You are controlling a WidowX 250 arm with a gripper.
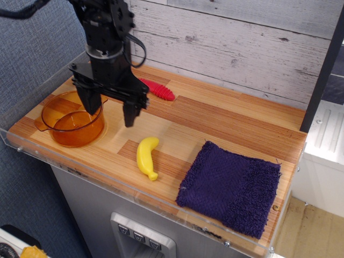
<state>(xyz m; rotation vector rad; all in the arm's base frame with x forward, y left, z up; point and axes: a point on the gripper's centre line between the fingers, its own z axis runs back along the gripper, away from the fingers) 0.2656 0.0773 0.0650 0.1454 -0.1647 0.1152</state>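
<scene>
My black gripper point(110, 110) hangs open above the wooden counter, its two fingers spread wide with nothing between them. The left finger point(92, 103) stands over the right rim of an orange transparent pot point(72, 119). The right finger point(129, 113) points down just behind a yellow toy banana point(147, 157), which lies on the boards near the front edge. A spoon with a red ribbed handle point(160, 90) lies at the back, its bowl hidden behind my arm.
A dark purple towel point(231, 186) lies flat at the front right. A clear plastic lip runs along the counter's front edge point(161, 207). A whitewashed plank wall point(231, 48) rises behind the counter.
</scene>
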